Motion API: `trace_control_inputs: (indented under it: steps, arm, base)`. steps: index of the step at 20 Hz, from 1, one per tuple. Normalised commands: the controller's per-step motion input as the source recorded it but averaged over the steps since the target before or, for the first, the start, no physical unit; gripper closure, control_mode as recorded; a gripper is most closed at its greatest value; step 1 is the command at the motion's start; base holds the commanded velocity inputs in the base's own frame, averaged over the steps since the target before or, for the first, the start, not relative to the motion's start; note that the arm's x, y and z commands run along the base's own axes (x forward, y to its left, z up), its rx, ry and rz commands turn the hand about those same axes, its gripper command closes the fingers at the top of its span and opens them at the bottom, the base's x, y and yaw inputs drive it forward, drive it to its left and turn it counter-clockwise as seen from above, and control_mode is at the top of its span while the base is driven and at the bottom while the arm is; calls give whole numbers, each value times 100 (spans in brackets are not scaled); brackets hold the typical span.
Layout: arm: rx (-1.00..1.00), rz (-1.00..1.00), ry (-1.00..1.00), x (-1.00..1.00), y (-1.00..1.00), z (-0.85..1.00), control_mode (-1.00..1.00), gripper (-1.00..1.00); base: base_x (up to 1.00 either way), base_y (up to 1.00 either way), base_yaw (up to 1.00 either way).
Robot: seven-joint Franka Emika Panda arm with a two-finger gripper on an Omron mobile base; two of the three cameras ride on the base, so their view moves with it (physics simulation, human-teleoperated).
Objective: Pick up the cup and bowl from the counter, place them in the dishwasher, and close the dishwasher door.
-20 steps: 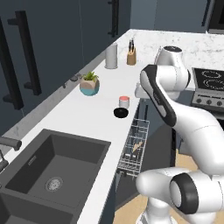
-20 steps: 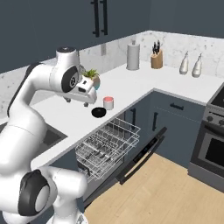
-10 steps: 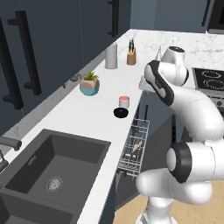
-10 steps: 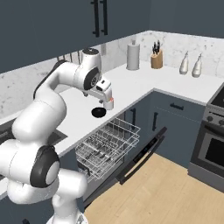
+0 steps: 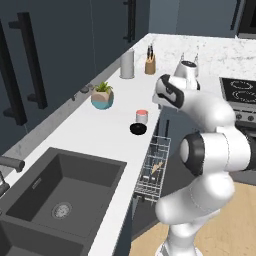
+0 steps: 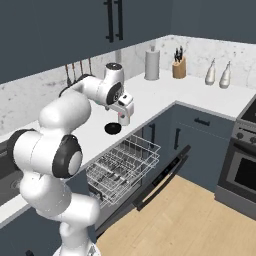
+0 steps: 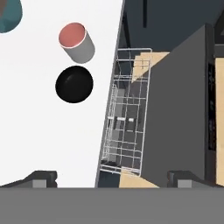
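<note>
Over the last second we swing the arm from the sink side toward the counter point(image 5: 100, 135) edge; the gripper point(image 6: 123, 118) now hangs spread wide, empty, above that edge. Approach only, nothing picked yet. The cup point(image 7: 77, 42) stands just beyond the bowl. Beside the bowl, past the edge, the rack point(image 7: 127, 127) sits out over the lowered dishwasher door point(image 7: 179, 109): open room.
</note>
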Motion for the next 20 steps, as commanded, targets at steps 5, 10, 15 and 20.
trace_control_inputs:
  steps: [5,10,15,20]
  arm:
    - [0,-4,0,69,0,-34,-100,-100]
    - [0,-3,0,67,0,-31,-100,-100]
    - [0,-3,0,56,0,-30,-100,-100]
    - [-1,-3,0,43,1,-27,-100,-100]
  base:
    - [0,0,0]
    - [0,0,0]
    - [0,0,0]
    - [0,0,0]
